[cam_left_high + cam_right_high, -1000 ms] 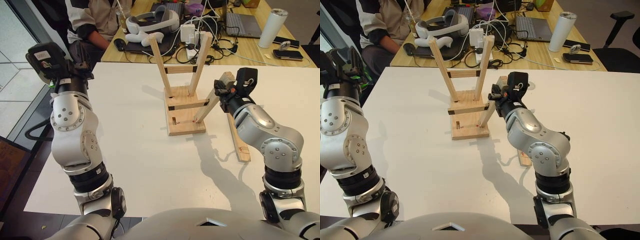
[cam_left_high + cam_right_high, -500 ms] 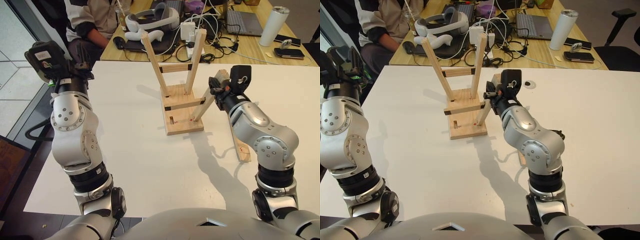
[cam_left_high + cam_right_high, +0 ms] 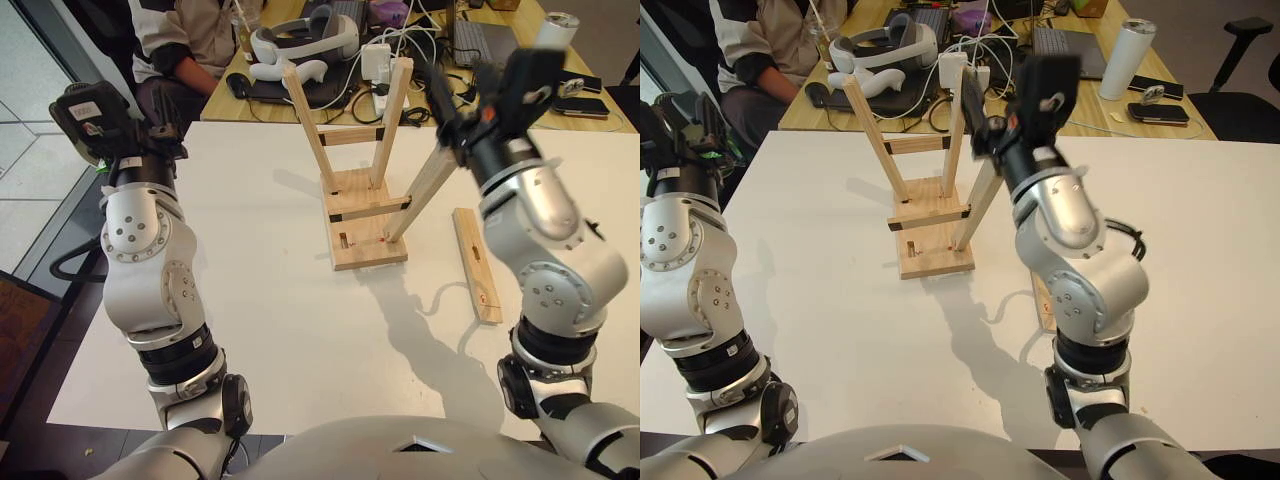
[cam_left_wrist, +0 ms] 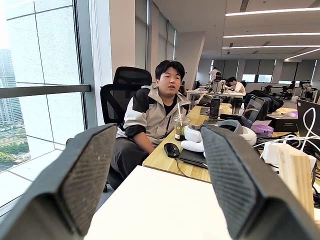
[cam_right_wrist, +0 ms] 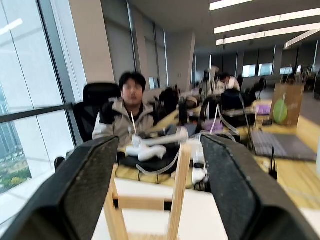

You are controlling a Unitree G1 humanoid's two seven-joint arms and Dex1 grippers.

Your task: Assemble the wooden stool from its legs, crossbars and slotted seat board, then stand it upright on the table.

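The seat board [image 3: 365,245] lies flat on the white surface [image 3: 250,300]. Two legs [image 3: 310,125] stand up from its far side, joined about halfway up by a crossbar [image 3: 350,137]. A second crossbar [image 3: 370,209], dark at both ends, runs above the board's middle. A third leg [image 3: 420,192] slants up from the board's right near corner toward the right tool [image 5: 160,140], which is raised above and to the right of the board. That tool is blurred in the head views. From the wrist its fingers [image 5: 90,190] are seen spread wide with nothing between them, and whether the leg's top touches it cannot be told. A loose wooden piece [image 3: 476,264] lies flat just right of the board. The left tool [image 4: 159,131] is raised well to the left of the board, its fingers [image 4: 85,185] parted and empty. How the legs' feet sit in the board's slots is too small to make out.
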